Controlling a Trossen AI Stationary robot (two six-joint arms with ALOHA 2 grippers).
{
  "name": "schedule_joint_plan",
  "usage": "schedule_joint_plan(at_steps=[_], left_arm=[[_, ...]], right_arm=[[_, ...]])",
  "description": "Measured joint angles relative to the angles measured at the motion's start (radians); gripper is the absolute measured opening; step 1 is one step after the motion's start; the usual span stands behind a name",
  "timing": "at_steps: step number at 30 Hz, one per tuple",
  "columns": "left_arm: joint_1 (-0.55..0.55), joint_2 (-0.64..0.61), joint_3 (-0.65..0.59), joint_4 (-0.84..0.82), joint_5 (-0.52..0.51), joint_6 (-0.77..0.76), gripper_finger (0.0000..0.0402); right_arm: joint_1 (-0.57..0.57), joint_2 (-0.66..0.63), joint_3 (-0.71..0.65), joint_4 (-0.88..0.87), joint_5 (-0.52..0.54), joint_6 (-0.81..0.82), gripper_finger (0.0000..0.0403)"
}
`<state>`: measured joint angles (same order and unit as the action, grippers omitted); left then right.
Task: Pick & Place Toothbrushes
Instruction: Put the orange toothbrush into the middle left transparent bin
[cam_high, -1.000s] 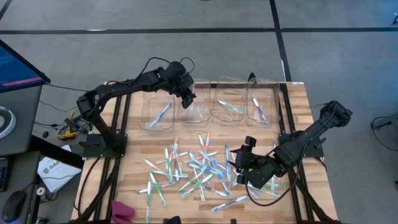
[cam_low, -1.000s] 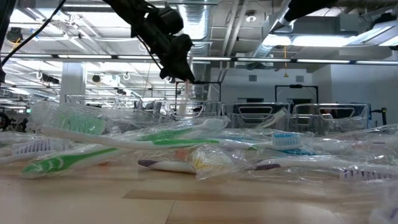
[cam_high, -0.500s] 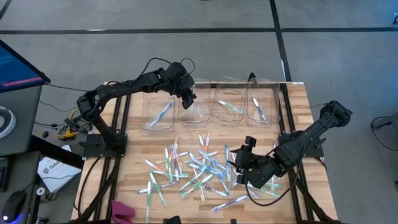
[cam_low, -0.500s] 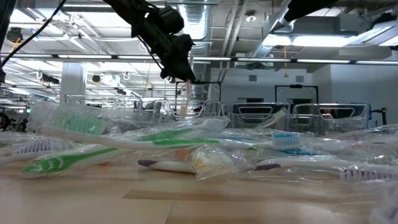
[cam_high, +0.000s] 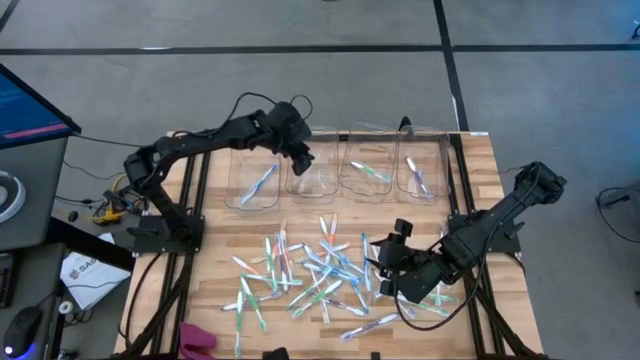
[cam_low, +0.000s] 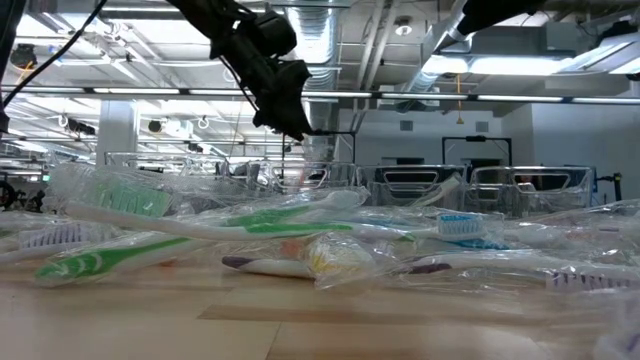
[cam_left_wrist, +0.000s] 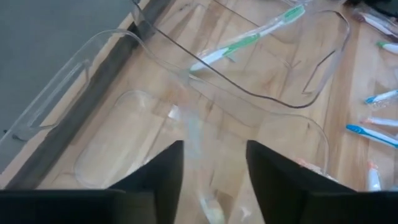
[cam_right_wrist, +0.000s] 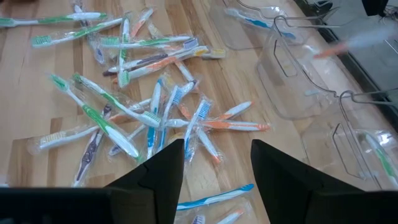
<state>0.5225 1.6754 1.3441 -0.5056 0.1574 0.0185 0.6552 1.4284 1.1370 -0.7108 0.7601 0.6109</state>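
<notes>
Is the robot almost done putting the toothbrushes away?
Not nearly. Done: the clear plastic bins hold only a few toothbrushes, like one blue-accented toothbrush. In hand: the left gripper, jaws open over the second bin, with a blurred toothbrush beneath. Left: the big pile of wrapped toothbrushes, where the right gripper hovers open.
</notes>
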Motion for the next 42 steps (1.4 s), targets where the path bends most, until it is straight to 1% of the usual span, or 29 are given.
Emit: schedule_joint_plan(at_steps=[5, 10, 29, 31, 35, 37, 42], left_arm=[[-0.002, 0.001, 0.0, 0.0, -0.004, 0.0, 0.022], [-0.004, 0.001, 0.0, -0.001, -0.008, 0.0, 0.024], [-0.133, -0.006, 0.0, -0.008, 0.001, 0.002, 0.0237], [-0.145, -0.006, 0.0, -0.032, 0.001, 0.001, 0.0237], [-0.177, -0.006, 0.0, -0.132, 0.001, 0.0, 0.0233], [-0.197, -0.01, 0.0, -0.191, 0.001, 0.0, 0.0231], [-0.268, -0.046, 0.0, -0.335, 0.001, -0.001, 0.0231]], right_arm=[[0.0, 0.0, 0.0, -0.001, 0.0, -0.008, 0.0178], [0.0, 0.0, 0.0, -0.004, 0.0, -0.009, 0.0177], [-0.002, 0.0, 0.0, 0.009, 0.0, 0.027, 0.018], [-0.002, 0.0, 0.0, 0.008, -0.001, 0.038, 0.0181], [-0.002, 0.0, 0.0, 0.008, -0.021, 0.045, 0.0182], [-0.001, 0.0, 0.0, 0.008, -0.054, 0.045, 0.0181], [0.001, 0.0, 0.0, 0.008, -0.174, 0.048, 0.0175]])
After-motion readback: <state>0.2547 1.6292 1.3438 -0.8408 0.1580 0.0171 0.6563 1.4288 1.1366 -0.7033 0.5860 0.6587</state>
